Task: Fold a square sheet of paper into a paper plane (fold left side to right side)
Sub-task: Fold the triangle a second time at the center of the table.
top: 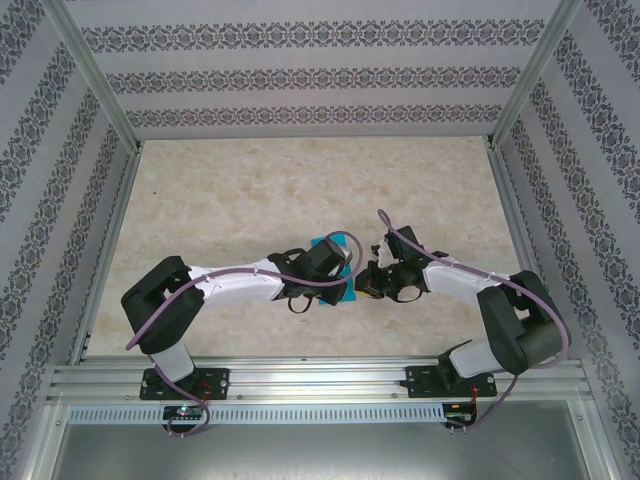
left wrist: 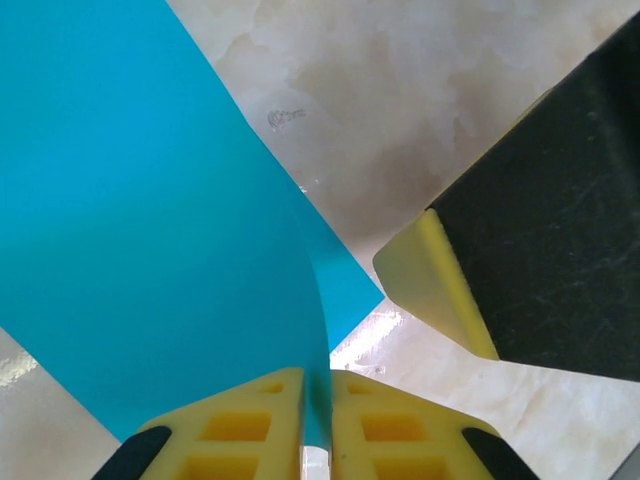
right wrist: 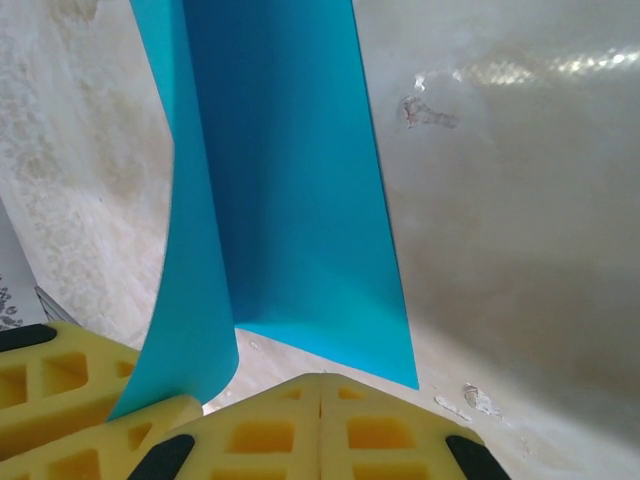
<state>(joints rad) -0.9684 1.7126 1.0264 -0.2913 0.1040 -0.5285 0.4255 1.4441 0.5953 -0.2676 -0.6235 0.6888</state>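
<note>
Yellow fingers (left wrist: 240,432) of our left gripper (left wrist: 317,425) pinch the sheet of paper (left wrist: 140,200) by its lifted edge, and the rest curves away ahead of them. Our right gripper (right wrist: 320,425) is pressed together, the paper just beyond its tips. We judge that a hard tug could tear it or skew the crease.

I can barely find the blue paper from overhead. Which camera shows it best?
The left wrist view: the blue sheet spreads wide and close, one lifted edge pinched in the left gripper. The right wrist view shows the blue sheet curling upward along one side; the top view catches small slivers of it beside the arms.
</note>
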